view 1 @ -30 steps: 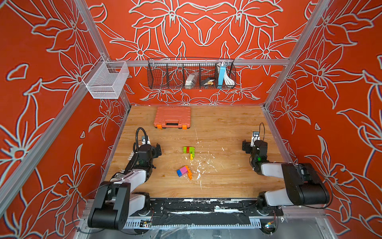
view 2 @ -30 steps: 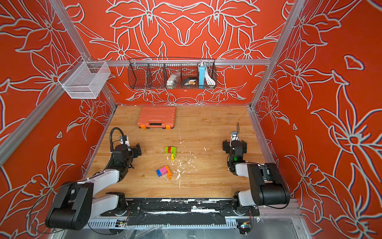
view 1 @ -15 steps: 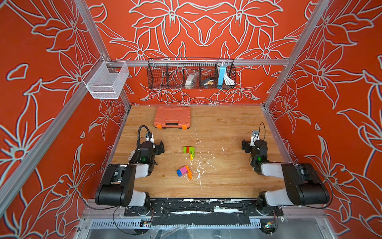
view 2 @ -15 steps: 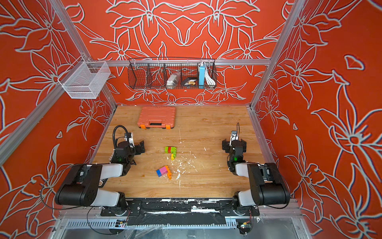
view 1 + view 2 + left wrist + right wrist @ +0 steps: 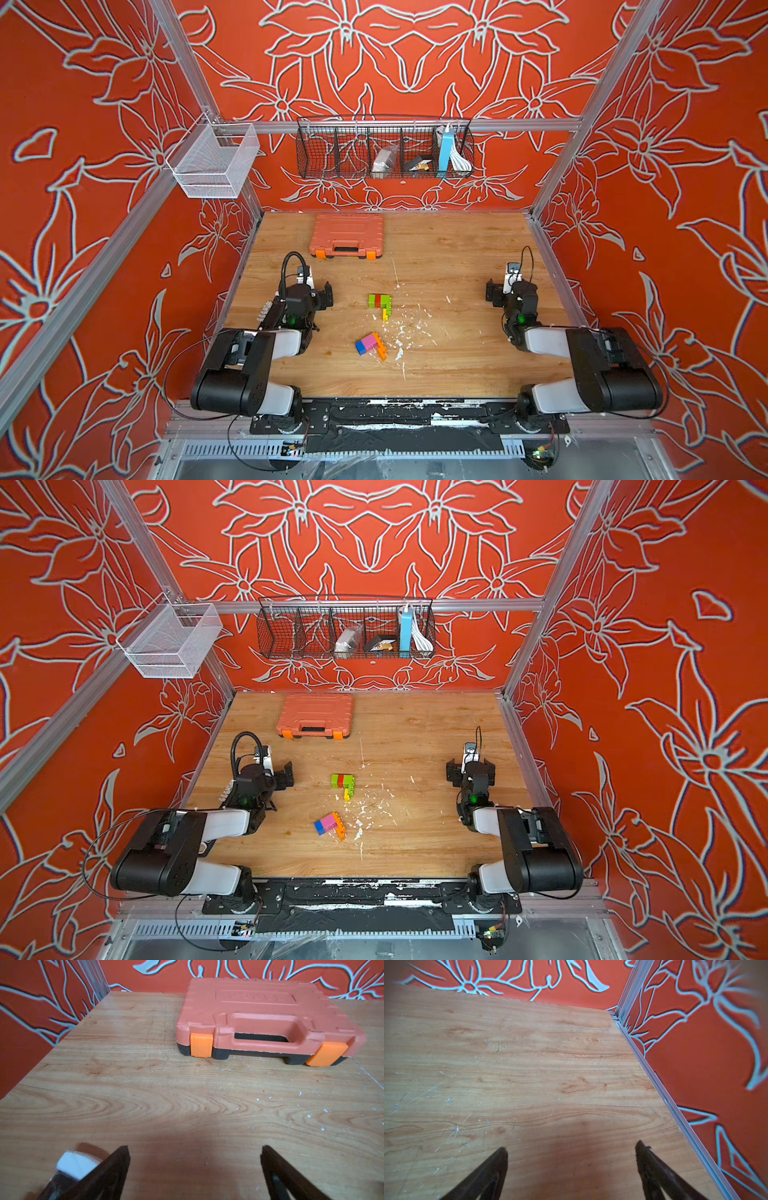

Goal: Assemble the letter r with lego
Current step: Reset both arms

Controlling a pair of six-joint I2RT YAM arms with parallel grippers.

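Plastic lego [image 5: 379,301] studs indistinct, basket [image 5: 324,154] contents unclear

On my right wrist camera the right gripper [image 5: 572,1147] has its two dark fingers spread wide above the wooden table [image 5: 529,1064], gripping nothing. White flecks [image 5: 449,1099] dot the wood. A metal rail [image 5: 675,1109] runs along the table's edge, against the red flowered wall [image 5: 695,1059].
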